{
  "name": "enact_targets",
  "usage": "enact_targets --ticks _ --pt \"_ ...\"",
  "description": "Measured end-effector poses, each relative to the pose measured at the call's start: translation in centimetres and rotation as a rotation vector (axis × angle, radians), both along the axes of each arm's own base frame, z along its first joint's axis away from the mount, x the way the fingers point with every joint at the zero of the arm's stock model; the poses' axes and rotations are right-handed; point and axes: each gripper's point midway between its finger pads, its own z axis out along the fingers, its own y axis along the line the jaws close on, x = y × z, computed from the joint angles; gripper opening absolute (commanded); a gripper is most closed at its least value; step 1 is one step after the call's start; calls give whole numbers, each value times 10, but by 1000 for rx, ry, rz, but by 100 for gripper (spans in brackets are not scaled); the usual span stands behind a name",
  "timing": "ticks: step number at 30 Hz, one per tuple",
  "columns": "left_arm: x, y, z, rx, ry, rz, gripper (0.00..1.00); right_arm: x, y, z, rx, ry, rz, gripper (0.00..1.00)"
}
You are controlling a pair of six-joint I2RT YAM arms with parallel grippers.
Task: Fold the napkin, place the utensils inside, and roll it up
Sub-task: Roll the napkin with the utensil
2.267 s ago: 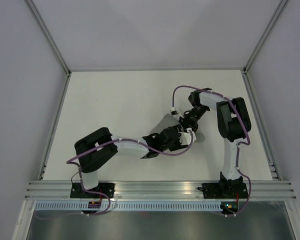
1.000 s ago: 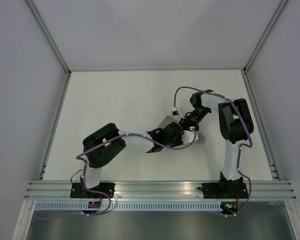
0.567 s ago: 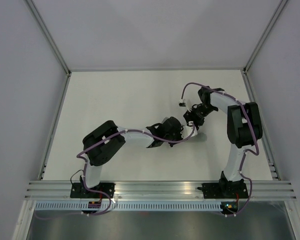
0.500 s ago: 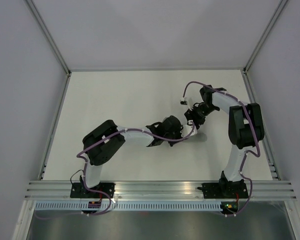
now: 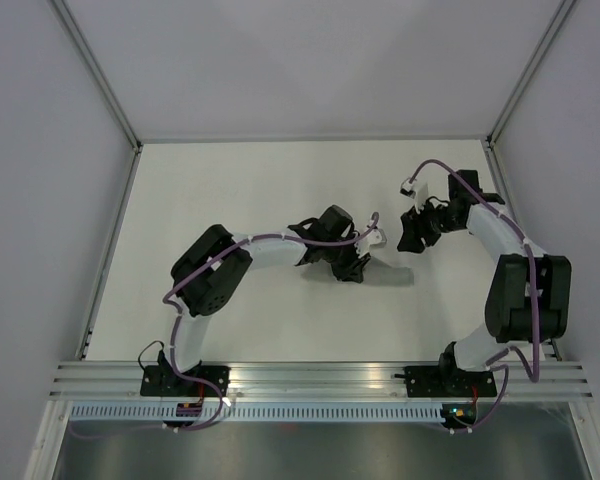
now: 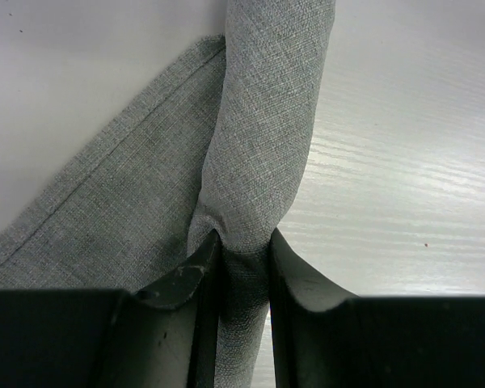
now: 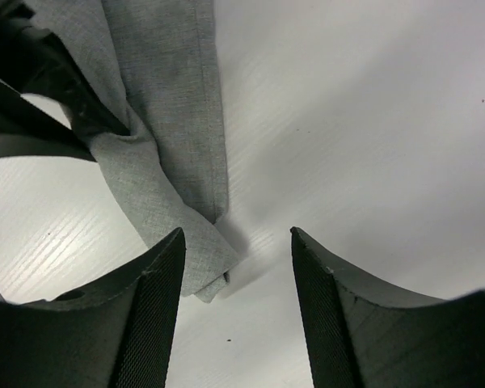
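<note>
The grey napkin [image 6: 267, 145] is rolled into a tube, with a flat flap [image 6: 113, 218] trailing to its left. My left gripper [image 6: 242, 242] is shut on the tube's middle, fingers pressing both sides. From above, the left gripper [image 5: 353, 266] sits mid-table and the napkin [image 5: 392, 273] sticks out to its right. My right gripper [image 5: 411, 240] hovers just right of and beyond the left one, open and empty. In the right wrist view the napkin's end [image 7: 174, 210] lies near the left finger of the right gripper [image 7: 236, 234]. No utensils are visible.
The white table [image 5: 230, 190] is walled by pale panels, with an aluminium rail [image 5: 320, 378] along the near edge. The left arm's purple cable [image 5: 280, 238] loops over its forearm. The left gripper's dark body [image 7: 32, 81] shows in the right wrist view's upper left.
My right gripper has let go of the napkin, opened and drawn away to the right. My left gripper has closed on the roll and stayed at nearly the same place on the table.
</note>
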Motion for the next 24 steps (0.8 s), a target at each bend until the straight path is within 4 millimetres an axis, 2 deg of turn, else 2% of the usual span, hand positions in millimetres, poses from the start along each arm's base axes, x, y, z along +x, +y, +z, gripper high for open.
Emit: enact_targets --ticks 5,8,17,24 --pt "2 1 0 -14 146 -26 15 -28 2 11 -24 -142 25 66" --pt "2 0 0 -11 226 -40 15 -42 6 10 -63 -229 63 66" --pt "-13 -3 0 -2 417 -78 17 -88 46 -29 -194 -401 290 70" --pt "-25 -3 0 12 540 -87 17 -98 66 -48 -272 -482 382 70"
